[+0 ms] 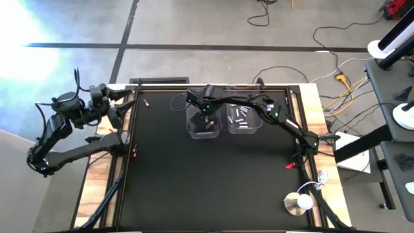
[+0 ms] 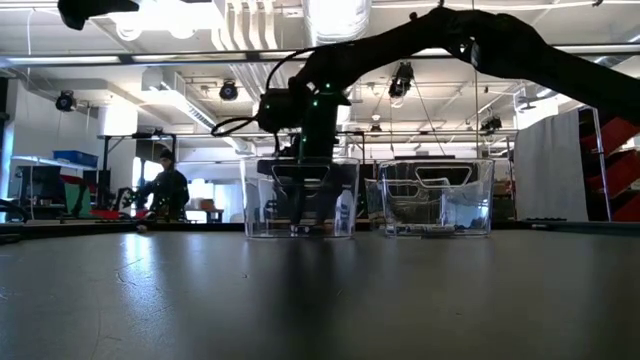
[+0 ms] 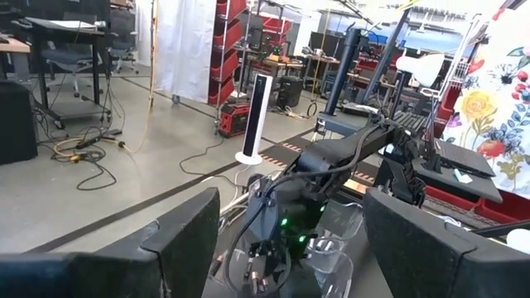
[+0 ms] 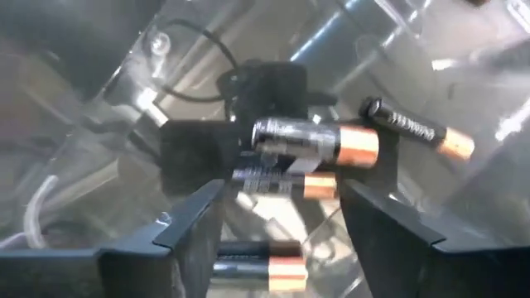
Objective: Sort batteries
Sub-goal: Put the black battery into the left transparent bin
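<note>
White lettering on dark copper-tipped batteries [image 4: 319, 142] in a clear bin, too blurred to read

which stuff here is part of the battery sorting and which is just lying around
Job:
- dark copper-tipped batteries in the left bin
- silvery batteries in the right bin
- right gripper reaching into the left bin

Lying about:
- white lamp
- cables on the floor
- left gripper, parked at the table's edge

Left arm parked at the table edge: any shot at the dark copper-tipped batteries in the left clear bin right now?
Probably not. The left gripper sits off at the table's left edge, and the right gripper is down inside that clear plastic bin, over the dark copper-tipped batteries, blocking the opening.
</note>
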`<action>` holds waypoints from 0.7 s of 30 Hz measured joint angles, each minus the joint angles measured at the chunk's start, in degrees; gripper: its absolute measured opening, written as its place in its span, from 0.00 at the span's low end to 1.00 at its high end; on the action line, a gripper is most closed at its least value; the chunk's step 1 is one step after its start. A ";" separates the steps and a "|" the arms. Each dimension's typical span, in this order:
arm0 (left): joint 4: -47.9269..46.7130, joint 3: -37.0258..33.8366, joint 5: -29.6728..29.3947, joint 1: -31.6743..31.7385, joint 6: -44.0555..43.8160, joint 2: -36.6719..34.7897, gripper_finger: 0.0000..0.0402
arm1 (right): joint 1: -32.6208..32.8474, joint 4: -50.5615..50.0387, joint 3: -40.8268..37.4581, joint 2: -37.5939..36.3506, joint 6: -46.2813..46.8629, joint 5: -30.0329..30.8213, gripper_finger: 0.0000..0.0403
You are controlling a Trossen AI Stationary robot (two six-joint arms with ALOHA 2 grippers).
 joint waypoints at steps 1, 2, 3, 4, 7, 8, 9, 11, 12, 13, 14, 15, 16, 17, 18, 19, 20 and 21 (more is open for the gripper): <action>0.00 0.00 0.00 0.00 -0.14 0.00 0.68 | 0.00 -1.20 0.97 -0.20 0.08 0.02 0.61; 0.01 0.00 0.00 0.01 -0.24 0.00 0.68 | -0.07 -2.27 1.91 -0.83 -0.15 0.05 0.62; 0.02 0.00 0.00 0.01 -0.37 0.00 0.68 | -0.11 -3.23 2.36 -1.83 -1.20 0.07 0.64; 0.04 0.00 0.00 0.00 -0.45 0.00 0.68 | -0.11 -3.99 2.35 -3.19 -3.35 0.07 0.65; 0.58 0.00 0.00 0.01 -0.82 0.00 0.68 | 0.23 -7.81 2.17 -7.72 -15.08 -0.18 0.68; 0.95 0.00 0.00 0.02 -0.82 0.00 0.68 | 0.53 -9.58 2.17 -9.11 -20.19 -0.16 0.69; 1.32 0.00 0.00 0.02 -0.76 0.03 0.68 | 1.00 -11.59 2.15 -10.26 -25.22 -0.14 0.69; 2.10 0.00 0.00 0.00 -0.34 0.15 0.68 | 2.28 -15.38 2.12 -12.14 -34.04 -0.21 0.70; 2.27 0.00 0.00 0.00 -0.13 0.21 0.68 | 2.89 -16.98 2.11 -12.98 -37.34 -0.25 0.70; 2.29 0.00 0.00 0.01 0.08 0.22 0.68 | 3.53 -18.75 2.10 -13.64 -40.64 -0.24 0.70; 2.37 0.00 0.01 0.01 0.15 0.22 0.68 | 4.17 -20.33 2.10 -14.23 -43.73 -0.28 0.70; 2.43 0.00 0.02 0.01 0.20 0.23 0.68 | 4.74 -21.27 2.06 -14.69 -46.18 -0.04 0.70; 2.43 0.00 0.04 0.01 0.27 0.25 0.68 | 5.18 -21.09 1.71 -15.02 -46.89 0.02 0.69; 2.43 0.00 0.02 0.01 0.65 0.33 0.68 | 5.39 -20.51 1.44 -15.19 -46.75 -0.39 0.68; 2.45 -0.03 0.02 0.02 1.25 0.37 0.68 | 5.64 -20.30 1.23 -15.19 -46.73 -0.63 0.67; 2.54 -0.13 0.04 0.00 1.92 0.39 0.68 | 5.98 -20.38 0.82 -15.14 -46.88 -0.37 0.66; 2.54 -0.21 0.04 0.02 2.54 0.42 0.68 | 6.31 -20.50 0.26 -15.09 -47.26 0.39 0.65; 2.54 -0.29 0.04 0.02 3.08 0.43 0.68 | 6.66 -20.46 -0.44 -15.09 -47.61 1.20 0.64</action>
